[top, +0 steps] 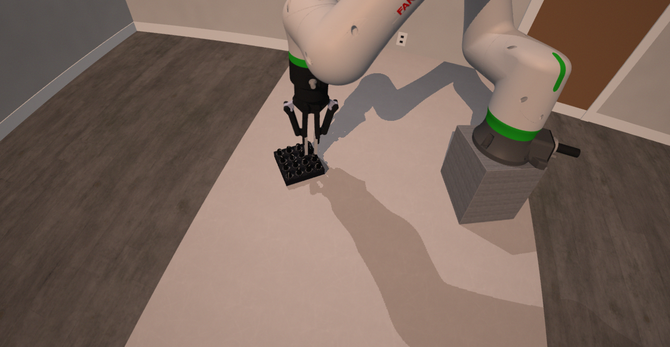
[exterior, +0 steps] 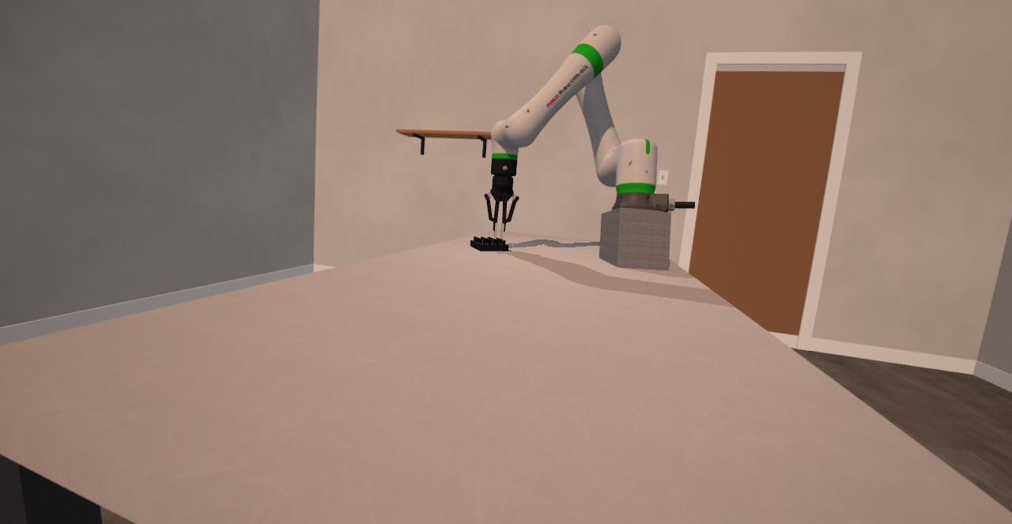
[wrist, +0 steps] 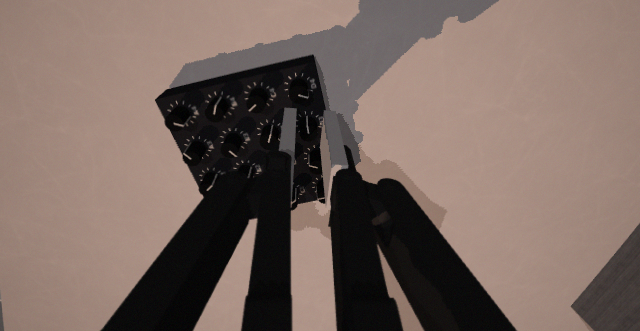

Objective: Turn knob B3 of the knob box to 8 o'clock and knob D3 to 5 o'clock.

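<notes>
The black knob box stands flat on the table, with four rows of black knobs that each carry a white line. My gripper points straight down over the box's edge nearest the arm's base. Its fingers are only narrowly apart and hold nothing. In the wrist view the two fingertips frame one knob in the rightmost column, second from the far row. I cannot tell whether the tips reach down to it. The printed names are too small to read.
The arm's grey pedestal stands on the table to the right of the box. A wooden wall shelf hangs behind the arm. The table's left edge lies to the left of the box in the top view.
</notes>
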### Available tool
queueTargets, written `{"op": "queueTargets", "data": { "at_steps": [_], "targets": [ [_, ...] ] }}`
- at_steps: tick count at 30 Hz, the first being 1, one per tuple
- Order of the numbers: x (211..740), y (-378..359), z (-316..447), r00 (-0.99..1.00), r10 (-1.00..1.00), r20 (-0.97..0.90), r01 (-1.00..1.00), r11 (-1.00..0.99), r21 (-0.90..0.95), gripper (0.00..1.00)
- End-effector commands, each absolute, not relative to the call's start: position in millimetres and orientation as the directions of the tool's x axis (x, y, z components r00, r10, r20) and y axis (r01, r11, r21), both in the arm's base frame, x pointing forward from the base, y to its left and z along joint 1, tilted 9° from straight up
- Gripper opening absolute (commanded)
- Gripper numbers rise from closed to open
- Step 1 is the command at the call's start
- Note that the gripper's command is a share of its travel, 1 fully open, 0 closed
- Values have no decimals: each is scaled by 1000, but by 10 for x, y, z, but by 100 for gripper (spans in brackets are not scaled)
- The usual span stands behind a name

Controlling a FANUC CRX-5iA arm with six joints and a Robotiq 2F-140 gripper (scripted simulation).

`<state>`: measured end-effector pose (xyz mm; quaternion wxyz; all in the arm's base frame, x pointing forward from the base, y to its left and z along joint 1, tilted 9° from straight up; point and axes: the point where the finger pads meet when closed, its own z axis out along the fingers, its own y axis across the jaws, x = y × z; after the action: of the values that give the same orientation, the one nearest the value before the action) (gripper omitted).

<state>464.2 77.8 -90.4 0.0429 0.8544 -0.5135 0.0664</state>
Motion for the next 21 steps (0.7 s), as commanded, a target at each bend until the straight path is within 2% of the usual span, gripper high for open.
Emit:
{"op": "queueTargets", "data": {
  "at_steps": [1, 17, 18, 21],
  "targets": [
    [4644, 778, -903, 464, -872, 158, -883, -469, 5, 12],
    [4644, 778, -903, 464, -872, 158, -883, -469, 5, 12],
    [4644, 778, -903, 464, -872, 158, -883, -469, 5, 5],
    [4644, 778, -903, 464, -872, 158, -883, -469, 5, 5]
  ]
}}
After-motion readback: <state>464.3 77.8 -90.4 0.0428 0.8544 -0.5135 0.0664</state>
